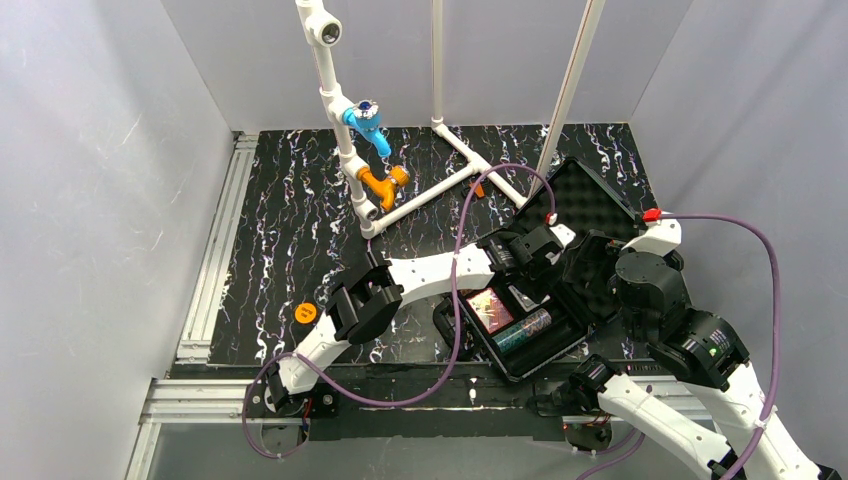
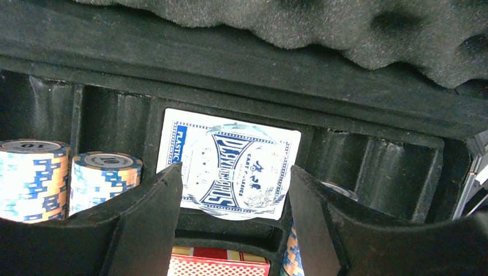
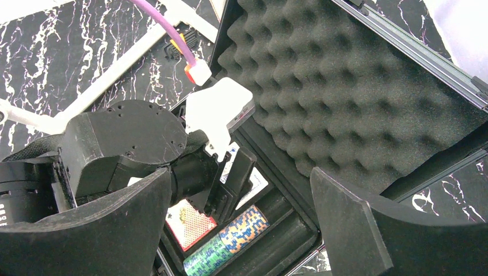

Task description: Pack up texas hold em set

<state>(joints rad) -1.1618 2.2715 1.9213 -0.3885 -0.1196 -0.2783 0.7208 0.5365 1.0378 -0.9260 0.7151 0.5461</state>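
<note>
I see my left gripper, jaws spread, above a blue deck lying in the open case. My right gripper hovers nearby, jaws wide apart, empty.

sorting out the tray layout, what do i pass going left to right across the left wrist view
chip stack marked 10 → second chip stack → blue card deck → ribbed slot
</note>
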